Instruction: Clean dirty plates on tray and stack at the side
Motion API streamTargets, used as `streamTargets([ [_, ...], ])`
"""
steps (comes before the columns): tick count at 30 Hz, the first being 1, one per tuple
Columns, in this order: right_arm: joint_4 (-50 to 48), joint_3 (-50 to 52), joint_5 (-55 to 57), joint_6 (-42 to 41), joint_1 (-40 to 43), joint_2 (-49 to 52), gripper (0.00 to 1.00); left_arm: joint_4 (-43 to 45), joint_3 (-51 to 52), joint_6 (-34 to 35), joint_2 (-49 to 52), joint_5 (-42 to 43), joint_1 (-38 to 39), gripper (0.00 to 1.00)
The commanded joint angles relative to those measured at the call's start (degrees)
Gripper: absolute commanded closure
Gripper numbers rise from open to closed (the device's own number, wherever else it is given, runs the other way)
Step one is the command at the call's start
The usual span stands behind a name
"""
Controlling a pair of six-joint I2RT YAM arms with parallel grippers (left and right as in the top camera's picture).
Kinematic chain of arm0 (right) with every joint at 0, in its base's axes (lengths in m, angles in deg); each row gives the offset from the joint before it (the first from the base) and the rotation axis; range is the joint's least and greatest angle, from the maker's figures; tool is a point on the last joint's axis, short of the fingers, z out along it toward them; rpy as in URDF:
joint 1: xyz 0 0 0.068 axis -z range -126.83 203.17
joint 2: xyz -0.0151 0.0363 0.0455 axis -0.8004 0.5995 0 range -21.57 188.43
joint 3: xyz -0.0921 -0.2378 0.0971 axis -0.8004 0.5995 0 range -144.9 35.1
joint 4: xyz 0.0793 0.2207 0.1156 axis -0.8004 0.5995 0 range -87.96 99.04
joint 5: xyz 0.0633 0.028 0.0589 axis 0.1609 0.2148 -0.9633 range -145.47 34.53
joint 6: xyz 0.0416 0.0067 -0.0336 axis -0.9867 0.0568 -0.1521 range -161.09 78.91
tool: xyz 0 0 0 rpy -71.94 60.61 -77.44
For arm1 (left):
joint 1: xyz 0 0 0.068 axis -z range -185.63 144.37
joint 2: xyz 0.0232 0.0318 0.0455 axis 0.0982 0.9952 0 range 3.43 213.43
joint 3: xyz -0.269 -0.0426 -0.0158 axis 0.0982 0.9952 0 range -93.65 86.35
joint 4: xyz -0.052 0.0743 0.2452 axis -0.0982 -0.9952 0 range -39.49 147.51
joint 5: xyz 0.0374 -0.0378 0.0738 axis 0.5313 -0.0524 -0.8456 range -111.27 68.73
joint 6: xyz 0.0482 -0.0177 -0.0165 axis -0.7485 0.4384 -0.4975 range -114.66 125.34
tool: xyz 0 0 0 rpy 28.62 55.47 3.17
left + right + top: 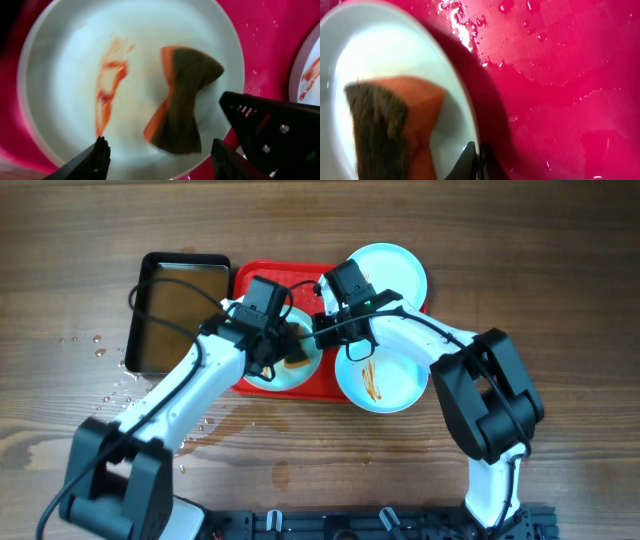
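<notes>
Round pale mint-white plate [270, 380] [65, 75] [380, 55] lies flat on left-front part of the red rectangular plastic tray [255, 280] [270, 30] [560, 75], with an orange-brown sauce streak [107, 85] on its face. A twisted orange sponge with dark scouring side [185, 95] [385, 120] lies on it, right of the streak. My left gripper [290, 355] [160, 146] hangs over this plate, fingers spread wide, nothing between them, sponge just beyond the tips. My right gripper [322, 330] [479, 162] is at the plate's tray-centre edge, fingertips closed onto the rim. Second plate [395, 385], streaked with sauce, sits at the tray's front right and overhangs the near edge. Third plate [395, 265], white with some sauce on it, is at the far right corner, partly past the tray edge. Tray surface is wet, with drops and puddles in the right wrist view. Black rectangular pan [185, 257] of brownish water stands just left of the tray, almost touching. All of it is on the wooden table [520, 230], with water drops [110, 395] near the pan.
</notes>
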Motion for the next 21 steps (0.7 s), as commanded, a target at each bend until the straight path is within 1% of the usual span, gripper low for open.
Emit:
streamTargets([
  [1,0.2,0.3,0.7,0.5,-0.1,1.5,0.96,3.9,0.6,-2.0,4.7,4.5,-0.2,0.39],
  [2,0.1,0.3,0.7,0.5,-0.1,1.5,0.96,5.3,0.6,-2.0,5.9,5.4,-0.2,0.40],
  [5,0.2,0.3,0.7,0.5,-0.1,1.5,0.96,7.6,0.6,-2.0,7.7,5.9,-0.2,0.52],
  [7,0.2,0.3,0.7,0.5,-0.1,1.5,0.96,8.2,0.6,-2.0,8.5,5.6,-0.2,0.65],
  [8,0.1,0.3,0.7,0.5,-0.1,1.5,0.96,8.6,0.6,-2.0,9.1,5.2,-0.2,0.66],
  [12,0.1,0.3,0.7,0.5,-0.1,1.5,0.95,9.7,0.6,-2.0,11.4,4.6,-0.2,0.67],
  [13,0.1,0.3,0.7,0.5,-0.1,1.5,0.96,10.2,0.6,-2.0,12.1,4.6,-0.2,0.74],
  [14,0.1,0.3,0.7,0.4,-0.1,1.5,0.95,10.8,0.6,-2.0,12.5,4.6,-0.2,0.85],
  [15,0.1,0.3,0.7,-0.1,-0.1,1.5,0.96,11.2,0.6,-2.0,12.7,4.7,-0.1,0.91],
  [16,0.1,0.3,0.7,-0.3,-0.1,1.5,0.95,11.4,0.6,-2.0,12.8,4.7,-0.2,0.92],
  [20,0.1,0.3,0.7,-0.3,-0.1,1.5,0.95,11.6,0.6,-2.0,12.8,4.5,-0.2,0.91],
  [21,0.1,0.3,0.7,-0.3,-0.1,1.5,0.96,11.5,0.6,-2.0,12.8,4.0,-0.2,0.92],
])
